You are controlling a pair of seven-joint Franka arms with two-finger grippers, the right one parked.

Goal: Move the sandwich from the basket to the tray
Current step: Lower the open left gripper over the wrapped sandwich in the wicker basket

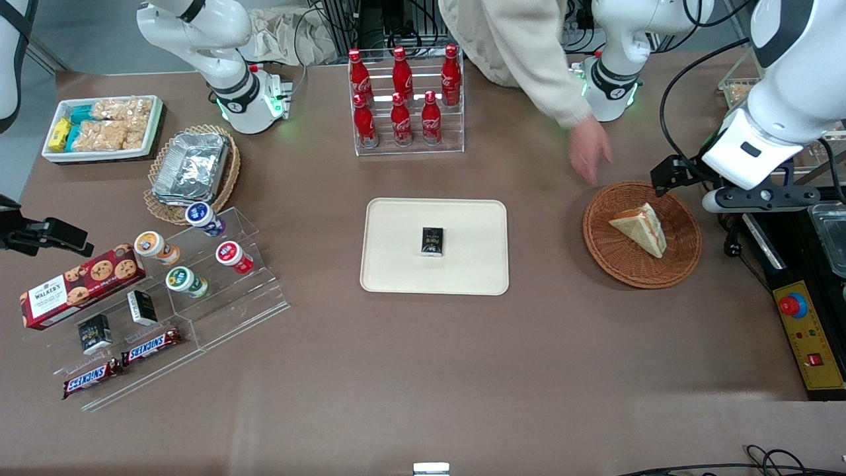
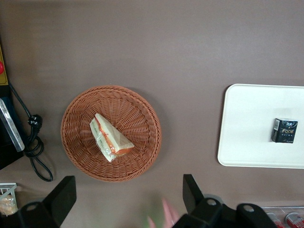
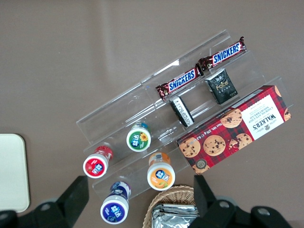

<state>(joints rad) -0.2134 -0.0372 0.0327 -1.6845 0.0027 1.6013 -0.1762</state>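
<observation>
The sandwich (image 1: 640, 228) (image 2: 110, 138), a pale bread wedge with orange and green filling, lies in the round reddish-brown basket (image 1: 615, 258) (image 2: 137, 114) toward the working arm's end of the table. My left gripper (image 1: 664, 178) (image 2: 128, 186) hangs open and empty above the basket's rim, on the edge farther from the front camera. It touches nothing. The cream tray (image 1: 396, 264) (image 2: 247, 142) lies at the table's middle, beside the basket.
A small black box (image 1: 433, 240) (image 2: 284, 130) stands on the tray. A person's hand (image 1: 588, 149) reaches over the table close to the basket and my gripper. A rack of red cola bottles (image 1: 404, 99) stands farther from the camera than the tray.
</observation>
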